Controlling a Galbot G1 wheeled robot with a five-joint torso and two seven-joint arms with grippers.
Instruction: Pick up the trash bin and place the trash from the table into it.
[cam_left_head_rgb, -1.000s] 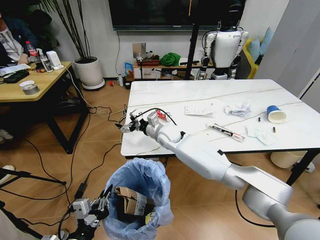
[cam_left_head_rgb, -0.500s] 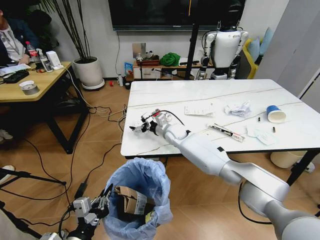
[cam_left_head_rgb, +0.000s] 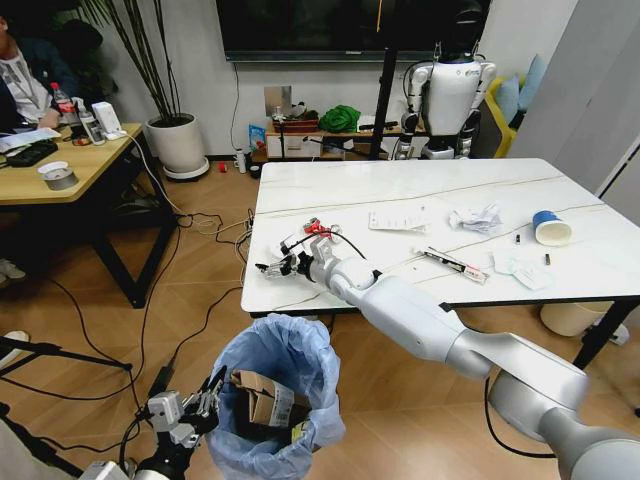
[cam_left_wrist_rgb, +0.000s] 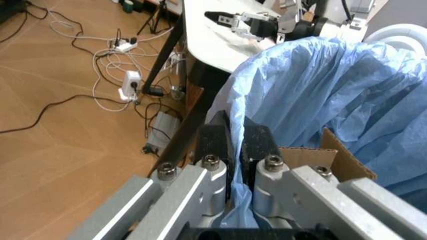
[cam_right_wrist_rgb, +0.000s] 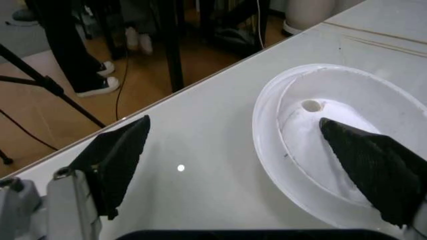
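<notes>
The left gripper (cam_left_wrist_rgb: 235, 150) pinches the trash bin's (cam_left_head_rgb: 275, 385) blue bag below the counter (cam_left_head_rgb: 420, 190), while the right gripper (cam_right_wrist_rgb: 253, 165), jaws wide, should straddle the white lid's (cam_right_wrist_rgb: 333, 145) rim before closing.

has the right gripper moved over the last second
Yes. The right gripper has come back over the table corner, inward from beyond its left edge and nearer the front edge.
</notes>
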